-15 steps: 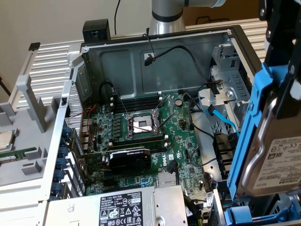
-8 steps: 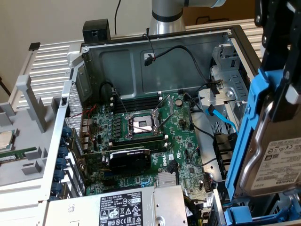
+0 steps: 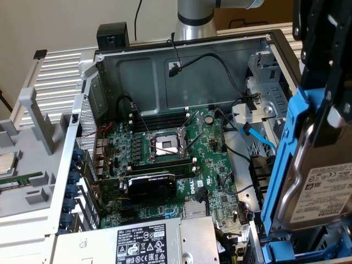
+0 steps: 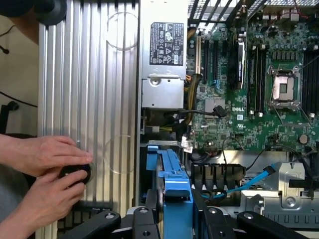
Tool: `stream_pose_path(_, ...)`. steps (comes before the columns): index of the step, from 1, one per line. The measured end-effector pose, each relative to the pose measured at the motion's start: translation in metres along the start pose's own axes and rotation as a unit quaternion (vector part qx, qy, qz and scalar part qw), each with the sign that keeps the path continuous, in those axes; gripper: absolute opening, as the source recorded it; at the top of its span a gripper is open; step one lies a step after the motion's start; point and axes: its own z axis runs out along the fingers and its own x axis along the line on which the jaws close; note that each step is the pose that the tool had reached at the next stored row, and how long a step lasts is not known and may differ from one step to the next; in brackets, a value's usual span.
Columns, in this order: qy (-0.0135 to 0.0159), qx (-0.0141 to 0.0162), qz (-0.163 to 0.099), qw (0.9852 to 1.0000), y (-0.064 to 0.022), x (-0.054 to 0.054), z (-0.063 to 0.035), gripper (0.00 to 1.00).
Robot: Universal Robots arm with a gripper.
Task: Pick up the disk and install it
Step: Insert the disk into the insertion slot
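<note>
jaws: pinching disk (image 3: 311,181) by its blue frame (image 4: 177,199) | handling: likely heavy, stiff, shock-sensitive | best hold: frame sides

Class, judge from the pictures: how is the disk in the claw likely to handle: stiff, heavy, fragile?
The disk is probably stiff and heavy for its size: its body looks like solid metal. Its blue plastic frame may flex slightly under the claw. Held on edge, it might slip if the grip loosens.

Disk (image 3: 322,190) at the exterior view's right above the case (image 3: 143,69), motherboard (image 3: 215,165) and power supply (image 3: 137,242) inside it
</note>
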Motion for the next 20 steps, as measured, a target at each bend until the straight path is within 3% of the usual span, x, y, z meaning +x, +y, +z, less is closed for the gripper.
stream_pose_path(7, 0.0014, -0.0015, -0.003, 1.0, -0.0001, -0.0082, 0.0042, 0.36)
stream_pose_path(11, 0.0019, -0.0034, -0.003, 1.0, -0.0001, -0.0081, 0.0051, 0.36)
stream_pose_path(20, 0.003, -0.0042, -0.003, 1.0, -0.0017, -0.0104, 0.0062, 0.36)
